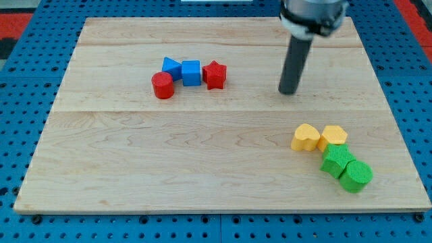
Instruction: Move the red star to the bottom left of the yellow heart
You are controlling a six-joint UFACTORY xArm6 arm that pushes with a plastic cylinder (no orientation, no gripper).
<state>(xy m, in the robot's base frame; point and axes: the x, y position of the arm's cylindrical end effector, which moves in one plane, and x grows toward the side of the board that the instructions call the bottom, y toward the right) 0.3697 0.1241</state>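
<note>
The red star (pixel 214 74) lies in the upper middle of the wooden board, touching the right side of a blue cube (pixel 191 72). The yellow heart (pixel 306 137) lies at the lower right of the board. My tip (pixel 289 91) rests on the board to the right of the red star, well apart from it, and above the yellow heart. It touches no block.
A blue triangular block (pixel 171 66) and a red cylinder (pixel 163 86) sit left of the blue cube. A yellow hexagonal block (pixel 333 136) touches the heart's right side. Two green blocks (pixel 337 160) (pixel 356 175) lie just below it. The board's edge (pixel 223 212) runs along the view's bottom.
</note>
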